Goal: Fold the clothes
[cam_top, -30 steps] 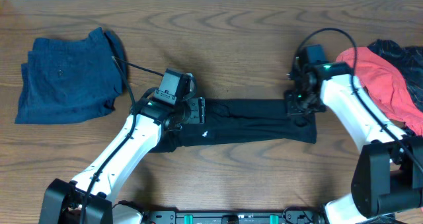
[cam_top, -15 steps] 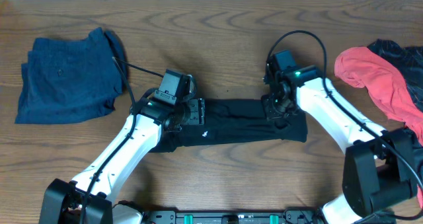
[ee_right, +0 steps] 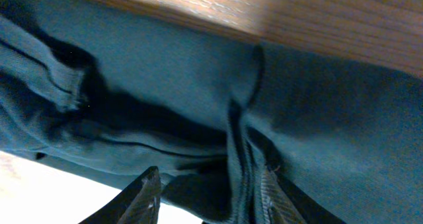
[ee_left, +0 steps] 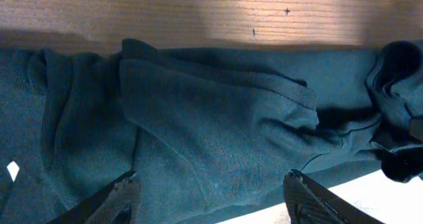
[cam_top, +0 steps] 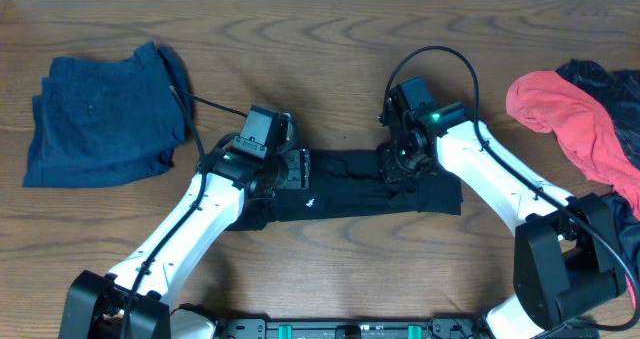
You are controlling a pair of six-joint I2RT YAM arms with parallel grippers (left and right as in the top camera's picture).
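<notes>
Overhead: black polo shirt [cam_top: 345,179] laid out as a long narrow band across the middle of the wooden counter [cam_top: 330,59]. Small white logo [cam_top: 311,203] on its left part. Left claw [cam_top: 290,169] above the band's left part. Right claw [cam_top: 395,167] down on its right part, with the band's right end reaching out past it. Far left, well apart from the shirt: a folded blue garment [cam_top: 100,114]. Far right: a crumpled red garment [cam_top: 575,119] lying against a dark garment [cam_top: 600,79] at the counter's edge.

Left wrist: black polo shirt [ee_left: 218,112] across most of the frame, rumpled, with overlapping folds and a thicker seam running slantwise. Strip of bare counter [ee_left: 198,12] along the top. White fleck of print [ee_left: 12,170] at lower left. Left claw [ee_left: 211,184] spread wide, one fingertip at each side of the lower edge, over the fabric with nothing pinched between.

Right wrist: black polo shirt [ee_right: 165,72] close up, dark creases and a stitched hem at left. Counter [ee_right: 330,19] along the top. Right claw [ee_right: 208,184] with fingers [ee_right: 147,191] apart. Between the tips, a raised ridge of fabric, nearer the right-hand one. Cannot tell whether either tip touches it.
</notes>
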